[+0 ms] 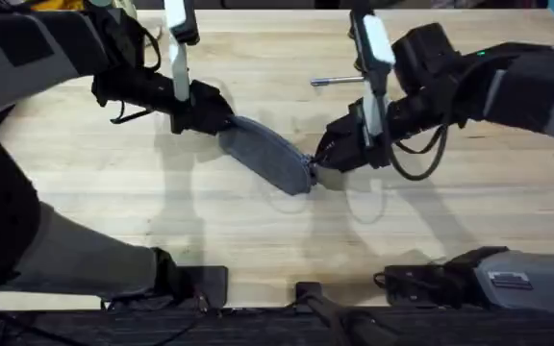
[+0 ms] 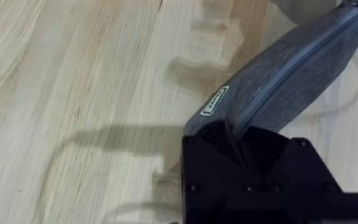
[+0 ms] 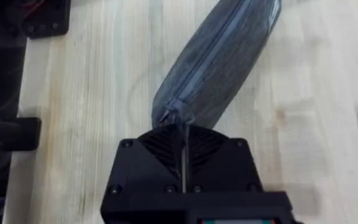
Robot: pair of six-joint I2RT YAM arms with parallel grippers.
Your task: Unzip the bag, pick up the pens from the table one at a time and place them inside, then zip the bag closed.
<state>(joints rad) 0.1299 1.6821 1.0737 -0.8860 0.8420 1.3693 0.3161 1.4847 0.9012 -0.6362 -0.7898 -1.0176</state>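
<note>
Above the surface [image 1: 258,240], the bag [image 1: 267,154] is held slanted between both arms. Left gripper [image 1: 210,113] pinches one end; right gripper [image 1: 323,165] pinches the zipper pull at the other. One pen [image 1: 337,81] lies nearby. The zipper seems still closed; next, open the right gripper.

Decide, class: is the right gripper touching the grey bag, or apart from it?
Touching. The right wrist view shows the right gripper pinched shut on the zipper end of the bag, with no gap.

Your light's bright and even from above, soft arm shadows on the surface [image 1: 258,240], near arms blurred, no glare.
</note>
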